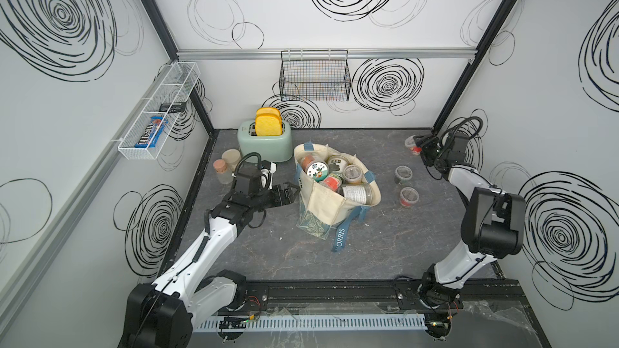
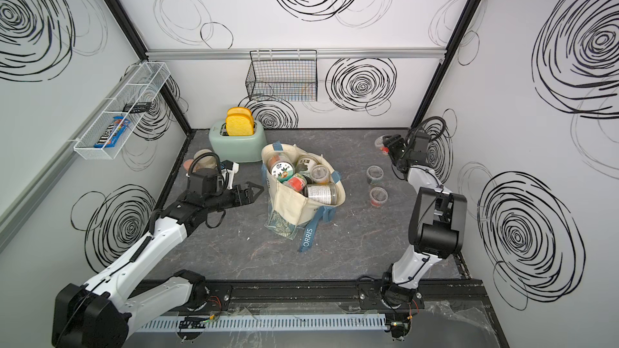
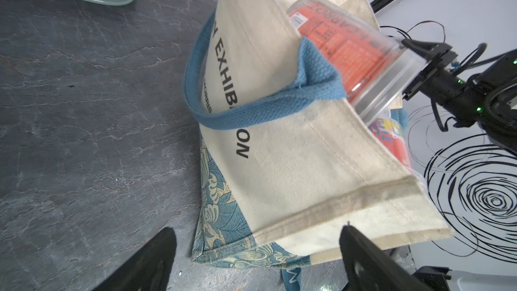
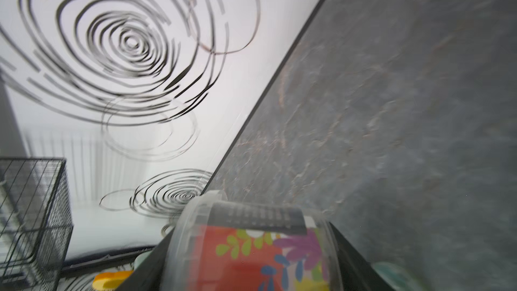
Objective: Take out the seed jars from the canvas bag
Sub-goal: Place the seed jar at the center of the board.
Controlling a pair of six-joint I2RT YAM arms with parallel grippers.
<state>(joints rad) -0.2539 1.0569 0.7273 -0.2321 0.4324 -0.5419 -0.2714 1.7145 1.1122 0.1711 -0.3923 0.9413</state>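
Seed jars: a heap of them fills the open mouth of the canvas bag, some upright and some on their sides. One has a white-green sticker lid; another has a red label.
Bag position: it stands upright in the middle of the table, mouth gaping, just right of and nearer than the toaster. A blue-grey strap lies on the table toward the near edge.
Loose jars: two stand on the table right of the bag, near each other and apart from the bag. The nearer one shows red inside.
Left arm: it reaches from the near-left base, with the forearm sloping up toward the far right. The wrist is roughly level and aimed right at the bag's left side.
Left end effector: its fingers are spread wide and hold nothing. In the left wrist view the bag's lower corner sits between and beyond the two fingertips. Whether they touch the cloth cannot be told.
Right arm: it rises from the near-right base to a raised elbow by the right wall. The forearm then runs far and left to the table's far-right corner.
Right end effector: it is closed partway around a held jar, clear with a red flowered label. That jar is held clear of the table, and the right wrist view is blurred.
Frosted jars: two stand left of the toaster, beyond the left wrist.
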